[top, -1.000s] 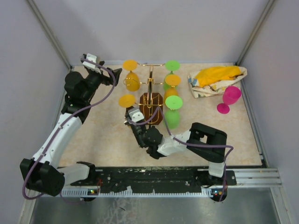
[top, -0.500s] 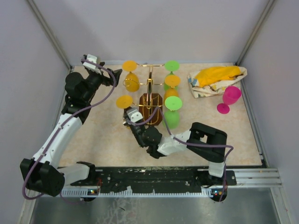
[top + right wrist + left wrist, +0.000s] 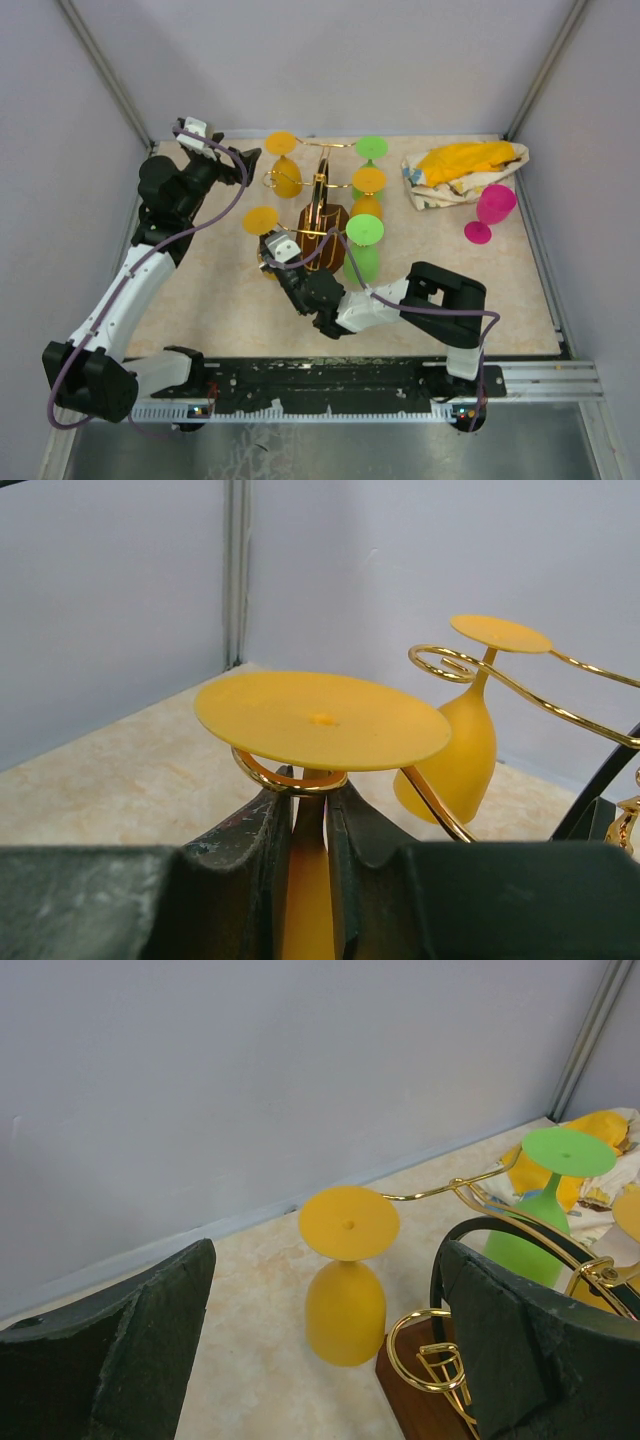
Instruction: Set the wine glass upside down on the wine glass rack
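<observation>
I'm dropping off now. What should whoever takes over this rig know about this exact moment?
Left gripper: open, empty, hovering by the back-left of the wine glass rack.
Right gripper: shut on the stem of an upside-down orange glass, its foot sitting over a gold loop arm.
Done: five glasses on the rack, counting this one.
To do: release and back away; the pink glass sits on the table at right, not hung.
</observation>
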